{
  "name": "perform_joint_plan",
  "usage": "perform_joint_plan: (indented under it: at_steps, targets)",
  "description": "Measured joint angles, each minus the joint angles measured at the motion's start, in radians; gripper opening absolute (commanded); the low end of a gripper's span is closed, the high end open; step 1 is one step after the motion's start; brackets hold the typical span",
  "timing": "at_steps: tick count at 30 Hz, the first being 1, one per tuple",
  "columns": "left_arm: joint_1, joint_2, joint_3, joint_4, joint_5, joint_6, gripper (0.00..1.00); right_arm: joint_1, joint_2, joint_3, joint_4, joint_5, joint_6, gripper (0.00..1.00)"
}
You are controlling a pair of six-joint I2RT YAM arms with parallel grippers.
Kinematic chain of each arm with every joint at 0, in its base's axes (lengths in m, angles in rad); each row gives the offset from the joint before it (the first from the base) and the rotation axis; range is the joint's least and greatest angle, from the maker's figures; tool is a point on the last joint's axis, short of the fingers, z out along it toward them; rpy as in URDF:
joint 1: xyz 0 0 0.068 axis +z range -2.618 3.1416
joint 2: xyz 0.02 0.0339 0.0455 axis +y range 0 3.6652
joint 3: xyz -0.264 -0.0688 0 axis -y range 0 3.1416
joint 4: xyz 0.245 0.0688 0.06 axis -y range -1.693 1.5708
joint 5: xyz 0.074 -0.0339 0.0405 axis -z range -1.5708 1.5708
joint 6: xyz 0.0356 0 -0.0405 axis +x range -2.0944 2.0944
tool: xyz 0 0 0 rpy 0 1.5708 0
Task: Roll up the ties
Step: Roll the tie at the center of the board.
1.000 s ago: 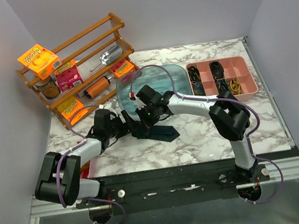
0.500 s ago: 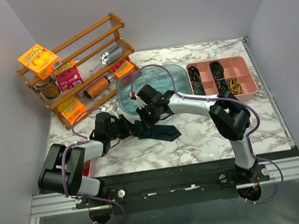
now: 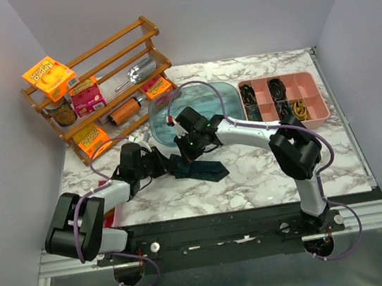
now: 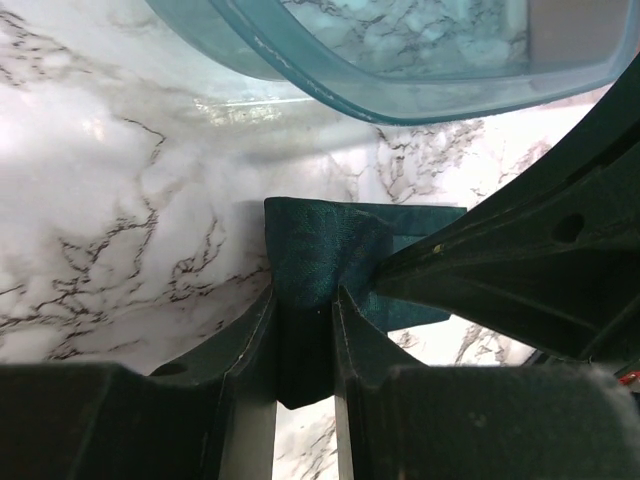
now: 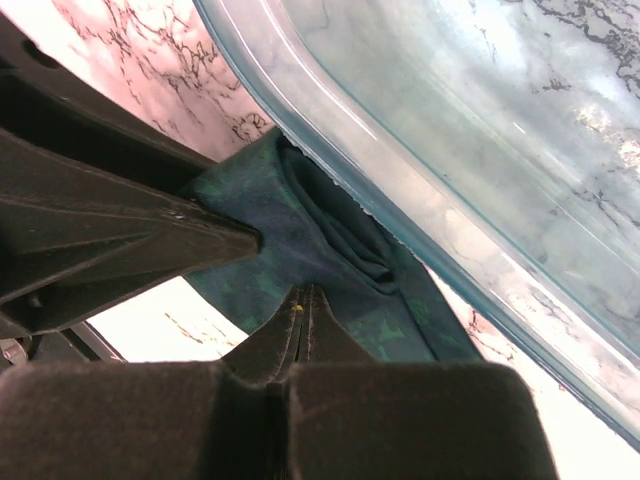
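Rolling seems to be underway. The teal tie (image 3: 203, 170) sits bunched on the marble tabletop (image 3: 267, 175), just short of the 6 o'clock rim of the translucent blue tub (image 3: 203, 105). Its broad pointed end trails off toward 4 o'clock.

The left pincer (image 4: 305, 297) comes in from 9 o'clock and is clamped on a folded bit of the tie; the cloth fills the gap between its fingers (image 4: 252, 340). The right pincer (image 5: 300, 297) reaches in from 1 o'clock with its fingers pressed together, tips down on the tie. I can't tell if a thin layer is caught in there or if it's just pinning the cloth. Both arms cover the bundle from above, so I can't say how many turns are in.

My take on doing this bit well:
- Treat the left grip as the core and let the right one feed fabric around it, with light tension so each turn stacks squarely on the last.
- Drag the whole thing toward 6 o'clock first. The fabric is close to the tub's rim and I'd guess it could snag there.
- The two pincers are nearly touching, so small moves only.
- Never release both at once, or the fold probably springs open.
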Motion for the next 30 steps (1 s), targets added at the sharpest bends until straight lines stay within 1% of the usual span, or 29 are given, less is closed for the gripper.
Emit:
perform_joint_plan:
  at_steps: [7, 12, 16, 20, 30]
  targets:
    - [-0.025, -0.058, 0.045, -0.145, -0.076, 0.061, 0.18, 0.000, 0.000, 0.000, 0.000, -0.001, 0.000, 0.01]
    - [-0.088, -0.081, 0.107, -0.262, -0.162, 0.096, 0.18, 0.000, 0.002, 0.000, 0.000, -0.014, 0.003, 0.01]
    - [-0.154, -0.084, 0.164, -0.349, -0.262, 0.118, 0.17, 0.000, 0.010, 0.000, 0.002, -0.029, 0.010, 0.01]
    - [-0.195, -0.084, 0.197, -0.414, -0.342, 0.127, 0.16, -0.002, 0.016, 0.000, 0.005, -0.037, 0.017, 0.00]
    - [-0.300, -0.082, 0.296, -0.568, -0.531, 0.139, 0.16, -0.002, 0.016, 0.000, 0.015, -0.047, 0.020, 0.01]
